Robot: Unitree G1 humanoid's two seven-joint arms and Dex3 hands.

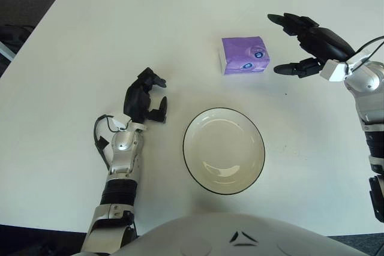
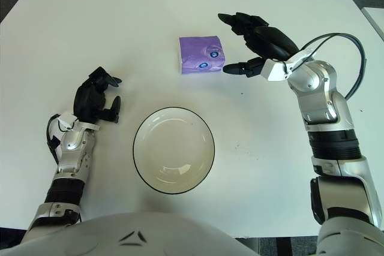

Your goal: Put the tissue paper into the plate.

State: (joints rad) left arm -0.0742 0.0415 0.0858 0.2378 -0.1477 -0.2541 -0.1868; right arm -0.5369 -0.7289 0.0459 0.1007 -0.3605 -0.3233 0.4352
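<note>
A purple tissue pack point(image 1: 243, 55) lies on the white table, beyond the plate. The white plate with a dark rim point(image 1: 224, 150) sits at the near middle and holds nothing. My right hand point(image 1: 294, 43) is just right of the tissue pack, fingers spread wide toward it, not touching it; it also shows in the right eye view point(image 2: 240, 43). My left hand point(image 1: 147, 97) shows left of the plate, fingers loosely curled, holding nothing.
The white table point(image 1: 78, 46) spreads wide around the plate and the pack. Dark floor lies beyond its far edge. My torso shows at the bottom edge.
</note>
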